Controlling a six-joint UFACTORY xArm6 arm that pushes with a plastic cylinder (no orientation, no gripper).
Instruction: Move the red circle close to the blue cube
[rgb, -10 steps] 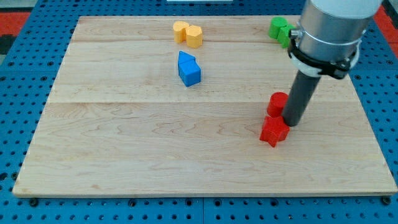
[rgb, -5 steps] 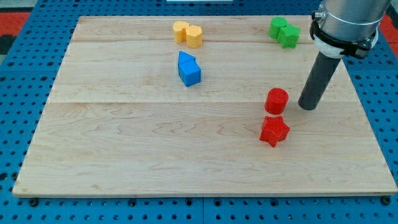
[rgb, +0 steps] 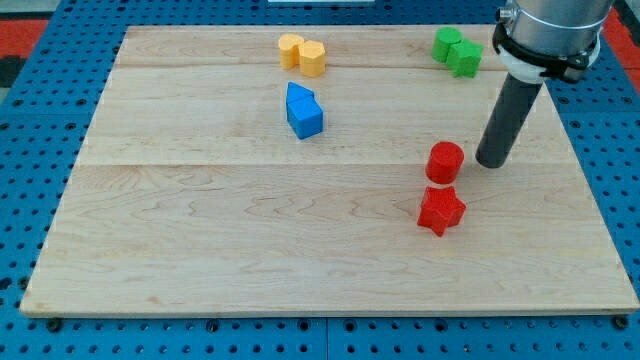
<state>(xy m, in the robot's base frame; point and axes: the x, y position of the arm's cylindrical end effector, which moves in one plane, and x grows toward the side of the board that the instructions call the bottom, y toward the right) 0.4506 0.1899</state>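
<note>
on the pale wooden board (rgb: 200, 250) there are 2 red blocks: 1 red circle (rgb: 445, 161) and 1 red star-shaped block (rgb: 441, 210). there are 2 blue blocks touching, a blue cube (rgb: 307, 120) and a blue pointed block (rgb: 297, 97). 2 yellow blocks (rgb: 302, 53) and 2 green blocks (rgb: 457, 50) make 8 blocks.

Pale wood board (rgb: 200, 230), banded with lengthwise grain; blue pegboard (rgb: 20, 150) surround dotted with dark holes. Red circle (rgb: 445, 161) and red star (rgb: 441, 210) noted. Blue cube (rgb: 303, 110). Two yellow blocks (rgb: 302, 52). Two green blocks (rgb: 457, 50). Dark rod, my tip (rgb: 491, 163) nearly black
</note>
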